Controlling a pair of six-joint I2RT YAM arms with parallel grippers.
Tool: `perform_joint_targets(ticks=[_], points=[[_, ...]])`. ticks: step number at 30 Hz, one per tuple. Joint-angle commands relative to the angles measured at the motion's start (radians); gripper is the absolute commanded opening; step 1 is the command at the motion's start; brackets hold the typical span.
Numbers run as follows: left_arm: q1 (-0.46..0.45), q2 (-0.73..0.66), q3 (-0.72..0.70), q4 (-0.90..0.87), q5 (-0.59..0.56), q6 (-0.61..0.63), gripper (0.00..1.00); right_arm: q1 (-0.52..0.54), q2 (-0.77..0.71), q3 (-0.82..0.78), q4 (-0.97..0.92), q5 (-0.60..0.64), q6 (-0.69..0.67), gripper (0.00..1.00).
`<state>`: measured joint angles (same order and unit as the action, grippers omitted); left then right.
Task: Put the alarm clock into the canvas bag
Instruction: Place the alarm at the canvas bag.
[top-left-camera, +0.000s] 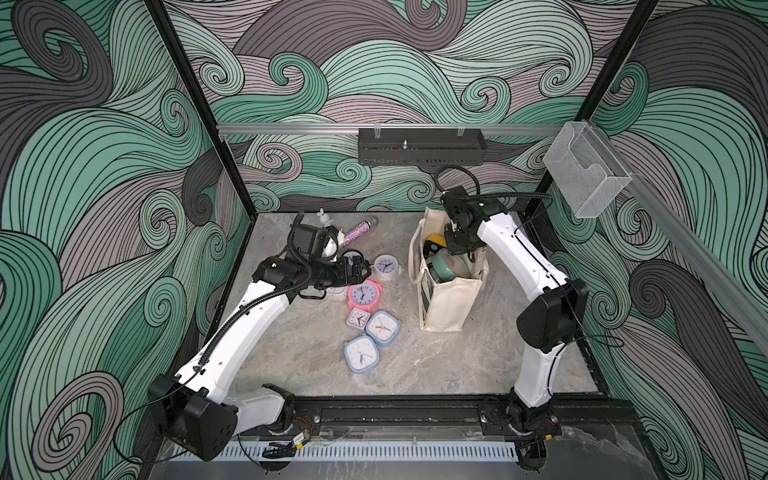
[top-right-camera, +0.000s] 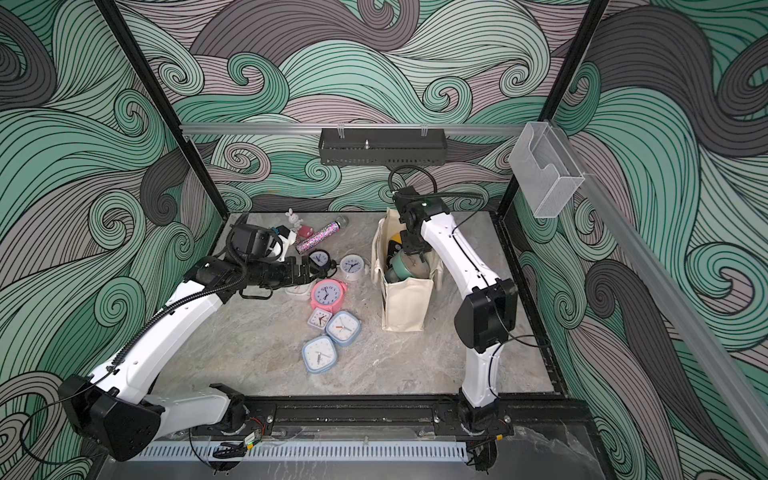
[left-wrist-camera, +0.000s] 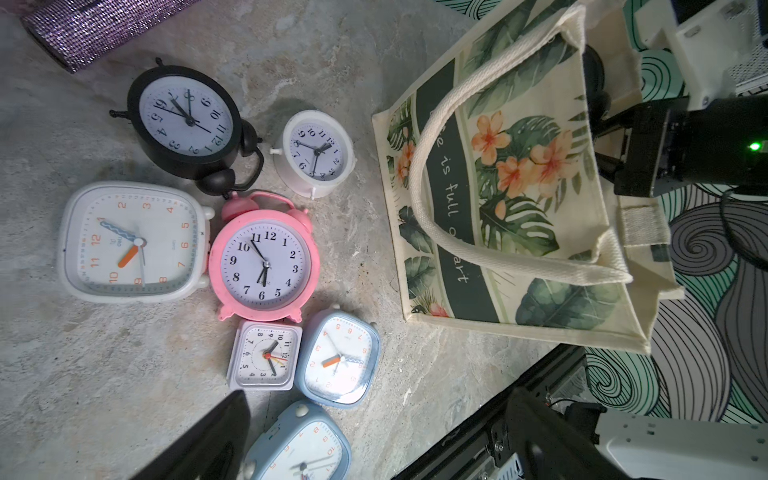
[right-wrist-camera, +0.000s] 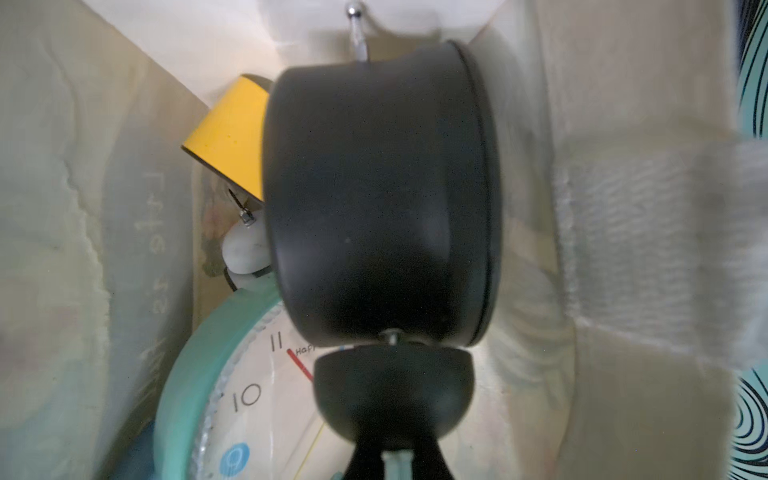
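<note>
The cream canvas bag (top-left-camera: 446, 307) (top-right-camera: 405, 303) stands upright at the right of the table, its floral panel facing the left wrist view (left-wrist-camera: 519, 199). My right gripper (top-left-camera: 451, 253) (right-wrist-camera: 397, 453) reaches down into the bag's mouth, shut on the top of a black twin-bell alarm clock (right-wrist-camera: 380, 199) that hangs inside the bag. Beneath it lie a mint clock (right-wrist-camera: 249, 395) and a yellow one (right-wrist-camera: 228, 141). My left gripper (top-left-camera: 365, 268) (left-wrist-camera: 378, 399) stands open and empty above the clocks on the table.
On the table lie a black clock (left-wrist-camera: 187, 120), a white round clock (left-wrist-camera: 316, 153), a pink clock (left-wrist-camera: 264, 262), a white square clock (left-wrist-camera: 129, 241), a small square clock (left-wrist-camera: 264, 355) and two blue clocks (left-wrist-camera: 338, 359). A glitter tube (top-left-camera: 355, 235) and a rabbit figure (top-left-camera: 322, 216) sit at the back.
</note>
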<state>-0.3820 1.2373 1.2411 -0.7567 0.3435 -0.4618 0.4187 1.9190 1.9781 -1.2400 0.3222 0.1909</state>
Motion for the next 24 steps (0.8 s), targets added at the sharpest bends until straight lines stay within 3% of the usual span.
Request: perform_joint_targets(ticks=[1,11,24], points=[[0.005,-0.006,0.028,-0.039,-0.046,0.026,0.99,0.028,-0.04,0.015,0.013,0.01,-0.016,0.03],[0.007,-0.003,0.015,-0.032,-0.043,0.019,0.99,0.044,-0.133,0.007,-0.019,-0.218,0.008,0.0],[0.01,-0.011,-0.001,-0.029,-0.046,0.012,0.99,0.08,-0.221,-0.194,-0.094,-0.349,0.015,0.0]])
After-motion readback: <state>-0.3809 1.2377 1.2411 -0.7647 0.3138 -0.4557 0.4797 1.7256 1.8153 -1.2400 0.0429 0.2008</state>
